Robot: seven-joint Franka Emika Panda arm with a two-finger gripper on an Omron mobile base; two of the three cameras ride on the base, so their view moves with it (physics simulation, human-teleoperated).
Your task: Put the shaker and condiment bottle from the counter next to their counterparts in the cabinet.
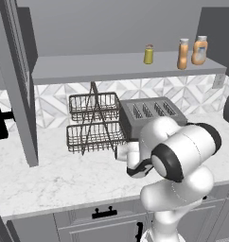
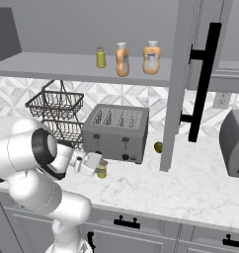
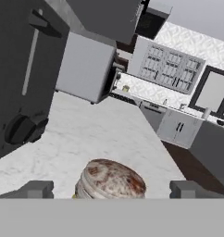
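The olive-yellow shaker stands on the marble counter in front of the toaster. Its mottled red-brown and white cap sits between my two fingertips in the hand view. My gripper is open and straddles the shaker, with a gap showing on each side. On the cabinet shelf stand the twin yellow shaker, the straight orange condiment bottle and the bulbous orange bottle, the two bottles side by side.
A grey four-slot toaster stands just behind the gripper, with a two-tier wire basket rack to its left. The open cabinet door stands to the right, a small olive round object at its foot. A grey appliance sits far right.
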